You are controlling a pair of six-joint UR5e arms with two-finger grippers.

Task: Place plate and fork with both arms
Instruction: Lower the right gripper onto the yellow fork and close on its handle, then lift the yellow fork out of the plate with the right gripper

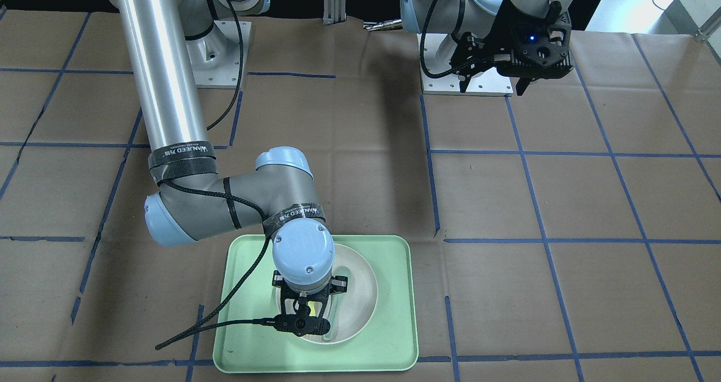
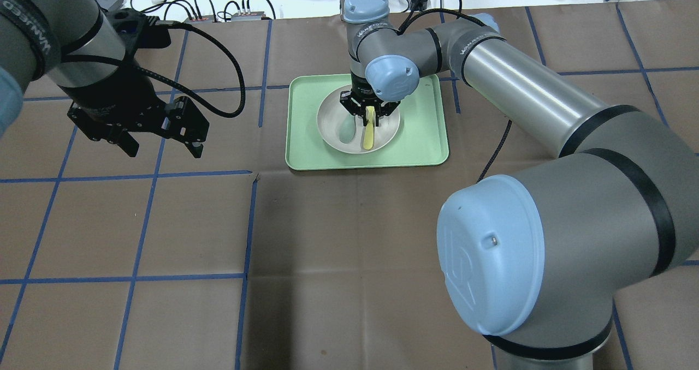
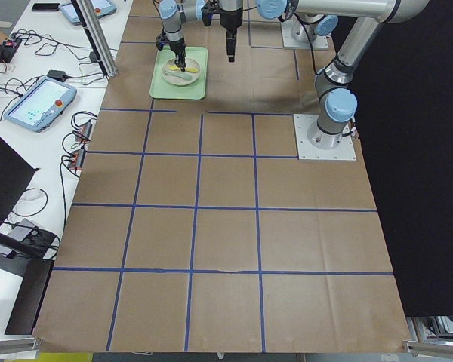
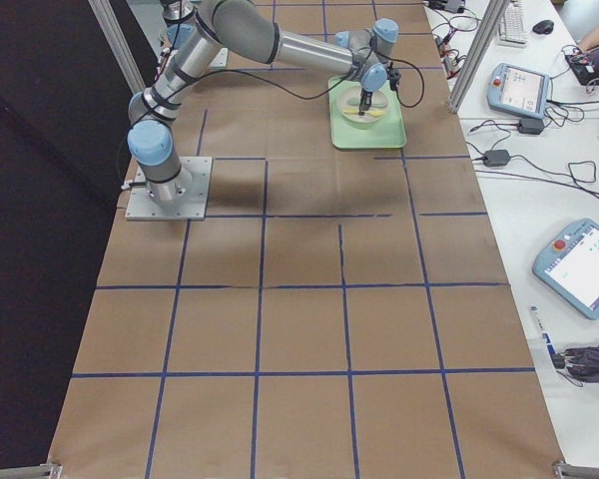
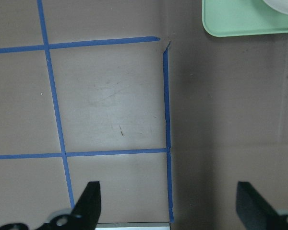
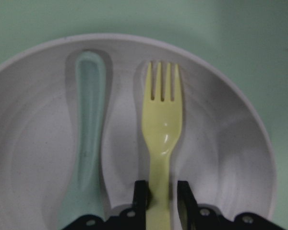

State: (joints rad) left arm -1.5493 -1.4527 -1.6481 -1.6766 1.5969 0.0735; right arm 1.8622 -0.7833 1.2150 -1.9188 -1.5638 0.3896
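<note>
The off-white plate [image 2: 329, 136] sits in the pale green tray [image 2: 423, 141]. In it lie the yellow fork [image 2: 369, 135] and, beside it, a grey-green spoon [image 2: 345, 132]. My right gripper [image 2: 370, 114] reaches down into the plate. The right wrist view shows the gripper [image 6: 162, 194] closing on the handle of the fork [image 6: 162, 120], with the tines pointing away over the plate [image 6: 225, 143] and the spoon [image 6: 89, 129] to the left. I cannot tell whether the fork is lifted. My left gripper [image 2: 164, 151] hangs open and empty over bare table, left of the tray.
The table is brown paper with a grid of blue tape lines. The left wrist view shows the left gripper [image 5: 168, 201] over a tape crossing, with a corner of the tray [image 5: 240, 24] at the top right. The arm base plates [image 1: 479, 83] stand at the robot's side.
</note>
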